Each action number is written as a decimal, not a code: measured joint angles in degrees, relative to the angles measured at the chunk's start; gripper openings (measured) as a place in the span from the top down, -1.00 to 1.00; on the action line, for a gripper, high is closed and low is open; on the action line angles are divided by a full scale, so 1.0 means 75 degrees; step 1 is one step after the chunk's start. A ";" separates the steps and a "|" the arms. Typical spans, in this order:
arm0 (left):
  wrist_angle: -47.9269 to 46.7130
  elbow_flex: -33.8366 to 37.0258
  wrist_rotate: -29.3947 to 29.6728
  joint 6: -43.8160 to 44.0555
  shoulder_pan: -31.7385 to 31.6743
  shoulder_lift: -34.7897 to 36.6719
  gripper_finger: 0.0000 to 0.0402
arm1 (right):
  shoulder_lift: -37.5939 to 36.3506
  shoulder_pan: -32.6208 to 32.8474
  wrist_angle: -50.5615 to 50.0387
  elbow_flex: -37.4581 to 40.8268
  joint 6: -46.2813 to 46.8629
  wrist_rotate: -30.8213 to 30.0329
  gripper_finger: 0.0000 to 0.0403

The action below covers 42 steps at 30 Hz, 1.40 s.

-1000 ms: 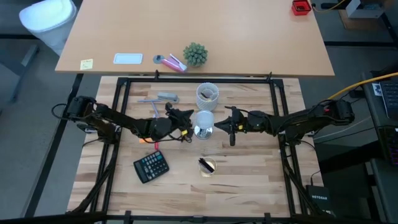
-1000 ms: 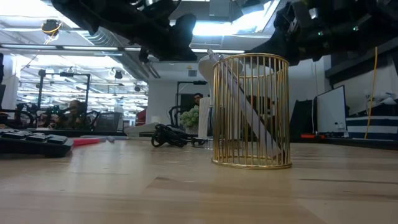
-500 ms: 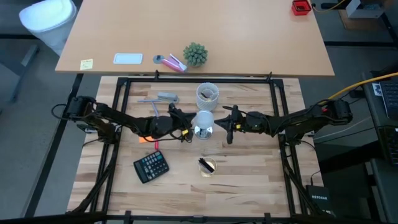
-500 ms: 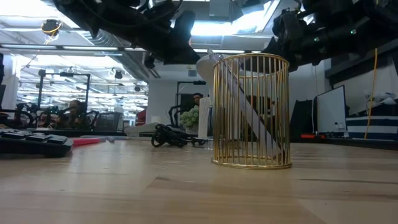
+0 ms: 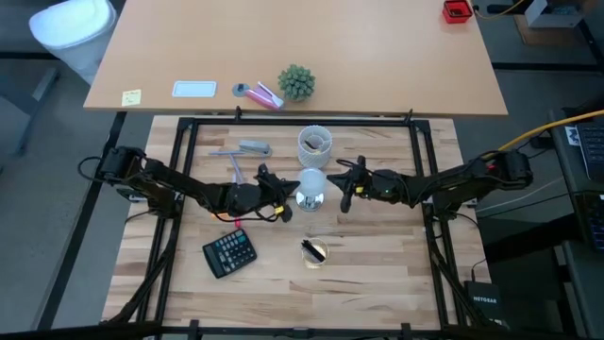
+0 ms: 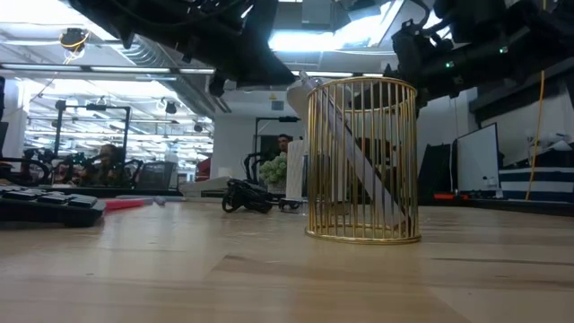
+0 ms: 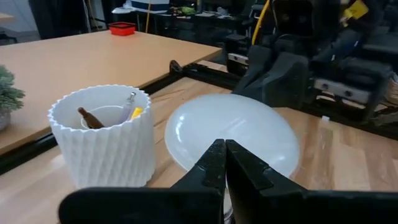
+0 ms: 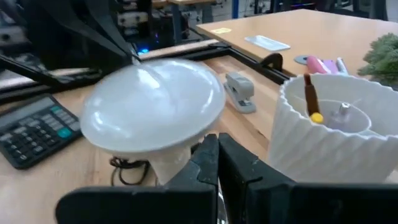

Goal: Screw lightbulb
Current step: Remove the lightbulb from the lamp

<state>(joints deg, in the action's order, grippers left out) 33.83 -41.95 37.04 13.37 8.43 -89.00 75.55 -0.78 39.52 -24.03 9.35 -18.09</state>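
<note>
High view: the white, wide-domed glass lightbulb (image 5: 310, 181) stands upright at the middle of the wooden table, over a silver socket (image 5: 308, 199), just in front of the white ribbed plastic cup (image 5: 314, 144). The left gripper (image 5: 284, 188) is close on one side and the right gripper (image 5: 342, 188) on the other. A black calculator (image 5: 229, 252) lies near the front.

Low view: a gold wire pen holder (image 6: 362, 161) hides most of the bulb; both arms hang dark overhead. Grip not readable here.

Left wrist view: the left gripper (image 7: 222, 163) has its fingers pressed together with nothing between them, tips at the near edge of the dome (image 7: 231, 133).

Right wrist view: the right gripper (image 8: 214, 160) likewise has its fingers together and empty, right at the bulb's pale neck (image 8: 168, 163).

Risk: with neither gripper holding the glass, a sideways nudge from closed fingers could tip the bulb or cross its thread in the socket. The smooth dome would probably slip under a light pinch.
</note>
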 joint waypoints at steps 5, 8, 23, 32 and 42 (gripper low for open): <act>0.0275 0.0012 -0.0001 -0.0353 0.0082 -0.0019 0.99 | 0.0037 0.0000 0.0003 0.0000 -0.0163 -0.0125 0.97; 0.0794 0.0017 0.0049 -0.0853 0.0092 -0.0019 0.99 | -0.0127 0.0000 0.0104 0.0000 -0.0516 -0.0123 0.97; 0.1353 0.0015 0.0173 -0.1626 -0.0723 -0.0016 0.99 | -0.1182 0.0013 -0.0113 0.0000 -0.0472 0.3218 0.97; 0.0090 0.0015 0.0007 -0.0571 -0.1089 -0.0016 0.99 | -0.0416 0.0009 0.0046 0.0006 -0.0464 0.2888 0.97; 0.0124 0.0015 -0.0402 -0.0377 -0.0729 -0.0010 0.99 | -0.0140 0.0000 0.0184 0.0009 -0.0462 0.2089 0.97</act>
<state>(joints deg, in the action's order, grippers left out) 34.75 -41.85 34.02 10.55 2.96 -89.08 74.50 -0.78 40.90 -23.97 5.88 -2.42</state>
